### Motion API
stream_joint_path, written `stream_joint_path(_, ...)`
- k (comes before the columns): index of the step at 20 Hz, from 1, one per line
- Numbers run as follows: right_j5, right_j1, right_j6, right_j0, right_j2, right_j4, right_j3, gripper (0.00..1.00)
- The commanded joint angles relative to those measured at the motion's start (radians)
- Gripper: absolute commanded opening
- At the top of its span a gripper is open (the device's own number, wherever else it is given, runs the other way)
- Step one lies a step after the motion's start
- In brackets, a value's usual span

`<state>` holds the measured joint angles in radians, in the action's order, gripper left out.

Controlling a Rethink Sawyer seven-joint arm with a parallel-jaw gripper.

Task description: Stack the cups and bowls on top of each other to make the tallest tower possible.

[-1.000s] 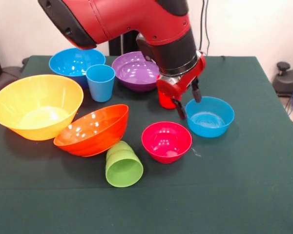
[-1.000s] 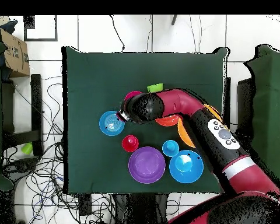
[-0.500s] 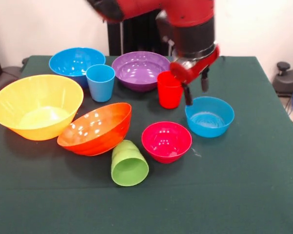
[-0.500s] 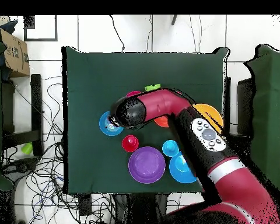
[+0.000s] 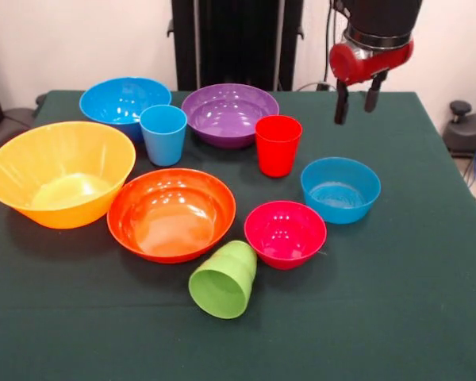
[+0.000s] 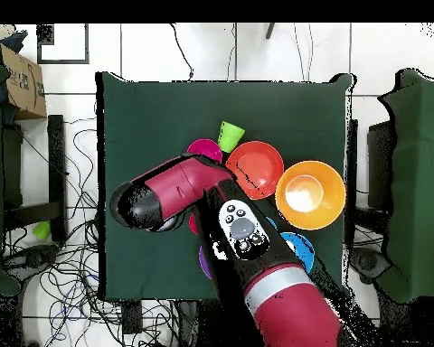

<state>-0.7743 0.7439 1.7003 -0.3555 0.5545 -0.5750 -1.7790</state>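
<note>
Above the table's right side: the gripper hangs high over the small blue bowl, fingers spread apart, nothing between them.
Step in hand: looks like a reset between picks; no tower exists, since every piece sits apart on the cloth.
Bowls: yellow-orange bowl at the left, red-orange bowl just beside it, large blue bowl and purple bowl along the back, small blue bowl and small magenta bowl toward the right.
Cups: light blue cup and red cup stand upright; lime green cup lies on its side, mouth toward the camera, near the magenta bowl.
Next move, as I judge it: drop onto a rim, probably the small blue bowl nearest the gripper, then carry it to a wide base like the yellow-orange bowl.
Arm pose: wrist points straight down; from overhead the red arm sweeps across the table and hides the gripper, so its exact spot there is uncertain.
</note>
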Motion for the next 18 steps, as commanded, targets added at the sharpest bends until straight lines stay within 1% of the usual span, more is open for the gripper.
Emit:
stream_joint_path(1,0.139,-0.044,0.107,-0.038,-0.145,-0.132,-0.042,1.00)
stream_joint_path(3,0.165,-0.053,0.133,-0.033,-0.150,-0.140,-0.050,1.00)
stream_joint_path(6,0.191,-0.081,0.156,-0.010,-0.171,-0.155,-0.028,1.00)
stream_joint_path(11,0.237,-0.126,0.145,0.000,-0.200,-0.169,-0.002,1.00)
stream_joint_path(13,0.249,-0.140,0.140,0.009,-0.200,-0.157,0.006,1.00)
stream_joint_path(14,0.247,-0.155,0.142,0.021,-0.201,-0.150,0.026,1.00)
stream_joint_path(18,0.255,-0.171,0.160,0.052,-0.203,-0.110,0.041,1.00)
